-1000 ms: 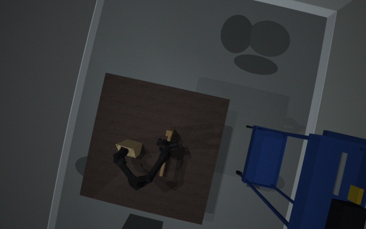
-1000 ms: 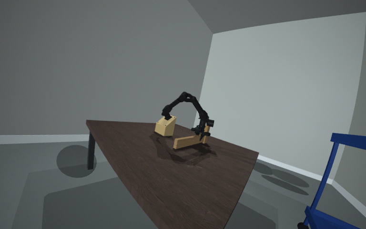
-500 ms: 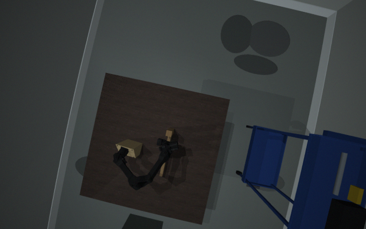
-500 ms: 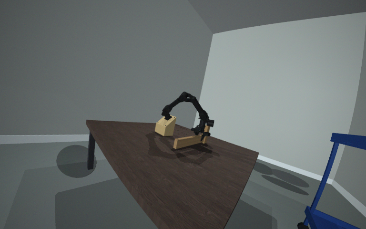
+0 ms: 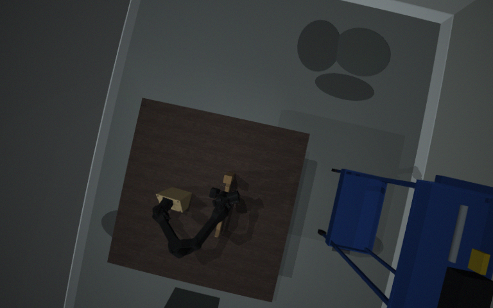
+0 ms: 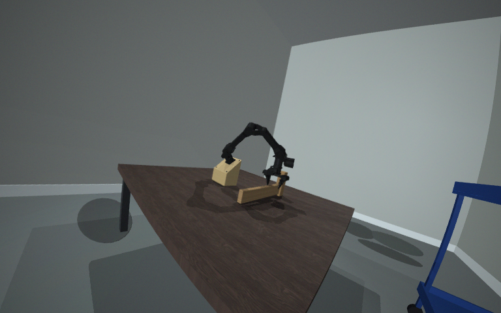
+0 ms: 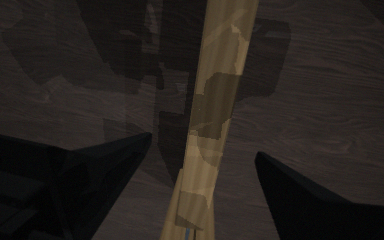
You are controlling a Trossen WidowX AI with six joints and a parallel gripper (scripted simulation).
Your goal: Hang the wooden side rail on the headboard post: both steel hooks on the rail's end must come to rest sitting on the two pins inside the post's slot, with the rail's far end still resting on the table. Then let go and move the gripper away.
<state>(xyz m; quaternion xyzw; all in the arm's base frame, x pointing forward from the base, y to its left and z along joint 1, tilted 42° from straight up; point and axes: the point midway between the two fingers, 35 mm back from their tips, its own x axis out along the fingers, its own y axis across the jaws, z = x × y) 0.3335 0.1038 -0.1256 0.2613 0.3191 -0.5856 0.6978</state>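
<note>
Wooden side rail (image 6: 256, 193) lies on the dark table (image 6: 229, 250) with its 3 o'clock end up against the headboard post (image 6: 282, 184) in the exterior view (can't make out the hooks or pins from any angle). The gripper (image 6: 274, 179) sits right above that end with its fingers spread wide, one at 9 and one at 3 o'clock of the rail in the wrist view, touching nothing. The arm's tan base block (image 6: 226, 172) is at about 10 o'clock from the rail.

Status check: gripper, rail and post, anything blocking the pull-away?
Black parallel-jaw gripper open, fingers clear of light wooden side rail. Rail against short wooden headboard post, far end on dark wooden table; hooks unseen. Nothing blocking.
</note>
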